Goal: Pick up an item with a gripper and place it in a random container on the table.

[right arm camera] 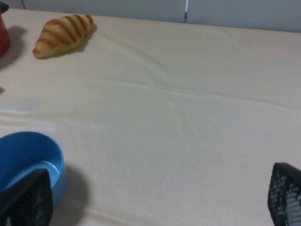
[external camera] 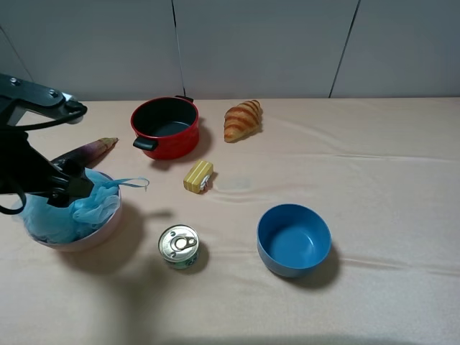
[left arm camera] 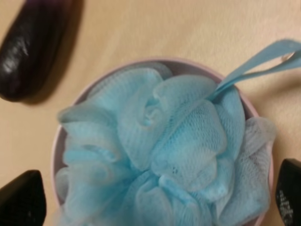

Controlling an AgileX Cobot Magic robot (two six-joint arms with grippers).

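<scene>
Pouf (left arm camera: pixel 164 155) of light-blue mesh fills the pale-pink bowl (external camera: pixel 100 231) at the desk's (external camera: pixel 374 158) left edge. Left pincer (left arm camera: pixel 155 197) hovers above it, fingers spread wide, gripping nothing. Right pincer (right arm camera: pixel 150 197) is likewise open.

You're looking at a staged test bench, not a home: a cloth-covered table (external camera: pixel 374 165) against bare grey panel walls (external camera: pixel 266 47). Beyond your left pincer (external camera: pixel 63 188), a toy-like croissant (external camera: pixel 243 119) and red pot (external camera: pixel 166 126) sit as props.
</scene>
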